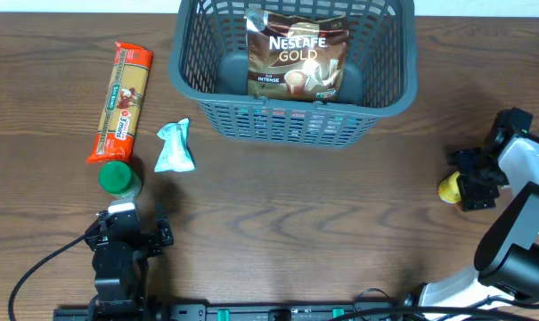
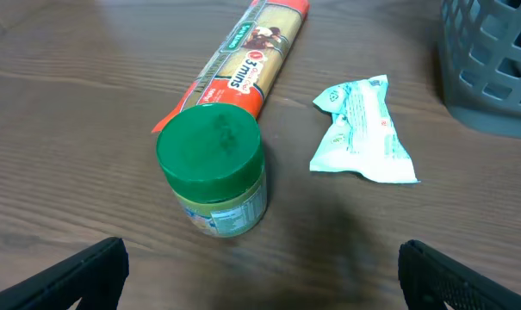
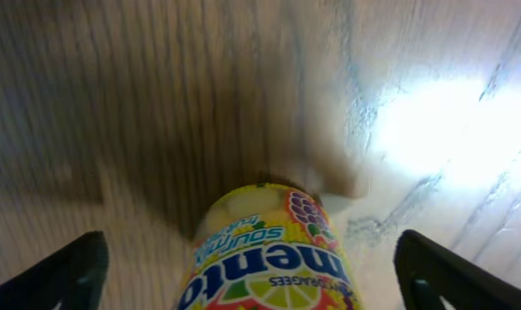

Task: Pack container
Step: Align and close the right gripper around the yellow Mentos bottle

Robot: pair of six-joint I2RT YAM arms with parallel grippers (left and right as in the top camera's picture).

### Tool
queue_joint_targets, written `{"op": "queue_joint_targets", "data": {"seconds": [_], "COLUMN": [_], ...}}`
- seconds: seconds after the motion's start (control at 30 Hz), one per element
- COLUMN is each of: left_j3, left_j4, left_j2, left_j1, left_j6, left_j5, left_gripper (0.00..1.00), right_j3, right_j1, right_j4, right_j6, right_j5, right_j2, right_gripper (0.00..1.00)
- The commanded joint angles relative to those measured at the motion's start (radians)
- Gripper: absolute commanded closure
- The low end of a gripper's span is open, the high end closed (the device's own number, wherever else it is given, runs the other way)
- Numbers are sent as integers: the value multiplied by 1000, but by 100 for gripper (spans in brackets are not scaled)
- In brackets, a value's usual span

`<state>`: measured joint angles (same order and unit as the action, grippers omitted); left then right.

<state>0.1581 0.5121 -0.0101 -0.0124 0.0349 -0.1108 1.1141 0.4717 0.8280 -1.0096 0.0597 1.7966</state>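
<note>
The right gripper (image 1: 465,185) sits at the right edge of the overhead frame, pointing left at a small yellow Mentos bottle (image 1: 449,187). In its wrist view the bottle (image 3: 269,258) fills the bottom centre, between the two fingers, which stand spread on either side with a gap to each. Its long axis seems to run in line with the fingers, though I cannot tell for sure whether it stands or lies. The glossy printed label is rounded and looks slippery.

The container (image 1: 287,125) is at top centre, up and to the left of that hand and well apart from it. It is a dark grey plastic basket with lattice walls and a thick rim. A shiny Nescafé pouch (image 1: 296,53) already leans inside it.

The left gripper (image 1: 126,227) is at lower left, its fingers also spread wide. A green-lidded jar (image 2: 213,176) stands upright just beyond it. Past the jar lie a long spaghetti pack (image 1: 122,102), running up the frame, and a crinkled pale blue sachet (image 1: 175,147). This arm is the nearer one to those three items.
</note>
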Motion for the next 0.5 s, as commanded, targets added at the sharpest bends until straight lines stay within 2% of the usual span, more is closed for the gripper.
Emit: {"op": "queue_joint_targets", "data": {"seconds": [0.0,0.13,0.2,0.47], "left_j3": [-17,-17,-17,-17], "left_j4": [-2,-2,-2,-2], "left_j2": [6,6,6,6], "left_j1": [-4,-4,-4,-4], "left_j6": [17,17,17,17], "left_j5": [-2,-2,-2,-2], "left_gripper": [1,1,1,1], "right_j3": [-2,-2,-2,-2], "right_j1": [-20,-29,-31,-32], "right_j4": [2,2,3,3], "right_j6": [-3,-3,-3,-3], "right_j5": [2,2,2,2], "right_j2": [-26,-26,-26,-26], "right_gripper": [17,24,33,57]}}
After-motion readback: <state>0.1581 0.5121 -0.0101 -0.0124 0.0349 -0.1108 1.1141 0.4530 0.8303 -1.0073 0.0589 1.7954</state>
